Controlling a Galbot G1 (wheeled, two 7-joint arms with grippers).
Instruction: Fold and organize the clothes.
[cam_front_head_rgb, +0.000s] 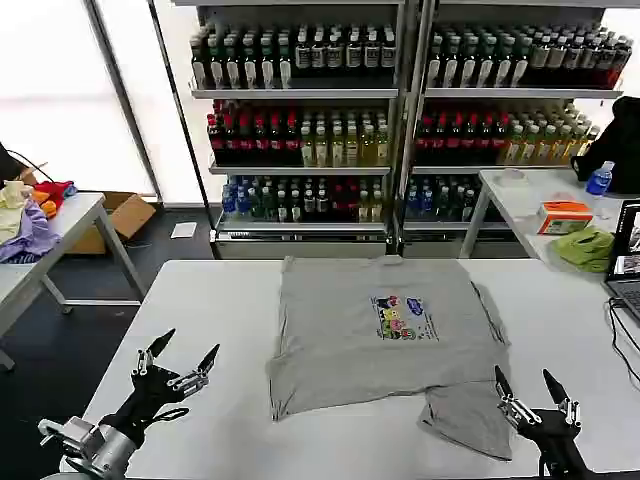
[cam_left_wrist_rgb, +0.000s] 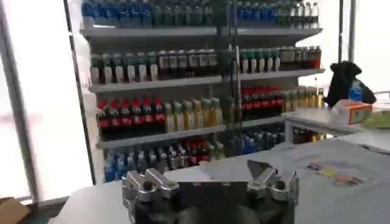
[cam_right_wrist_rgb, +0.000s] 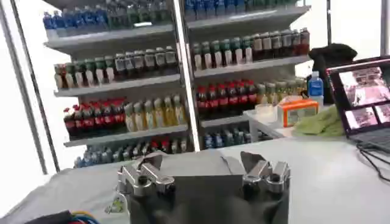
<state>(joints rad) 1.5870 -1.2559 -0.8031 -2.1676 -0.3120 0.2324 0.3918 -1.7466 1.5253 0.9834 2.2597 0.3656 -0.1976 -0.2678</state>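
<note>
One light grey T-shirt (cam_front_head_rgb: 385, 330) lies spread on the white table (cam_front_head_rgb: 200, 300), with a small multicoloured chest print (cam_front_head_rgb: 403, 318) facing up. A sleeve (cam_front_head_rgb: 470, 420) sticks out at its near right corner. My left gripper (cam_front_head_rgb: 188, 345) hovers open over bare table, to the left of the shirt's near corner and apart from it. My right gripper (cam_front_head_rgb: 522, 376) stands open just right of that sleeve, with nothing between its fingers. The left wrist view has the open left gripper (cam_left_wrist_rgb: 207, 176) with the shirt (cam_left_wrist_rgb: 335, 170) beyond it. In the right wrist view the open right gripper (cam_right_wrist_rgb: 201, 167) sits beside the shirt (cam_right_wrist_rgb: 91, 185).
A laptop (cam_front_head_rgb: 625, 250) and a black cable (cam_front_head_rgb: 620, 330) sit at the table's right edge. A side table behind holds a lime-green cloth (cam_front_head_rgb: 588, 247), an orange box (cam_front_head_rgb: 563, 215) and a blue bottle (cam_front_head_rgb: 600, 178). Shelves of bottles (cam_front_head_rgb: 300, 130) stand at the back. Coloured fabrics (cam_front_head_rgb: 30, 225) lie on a left table.
</note>
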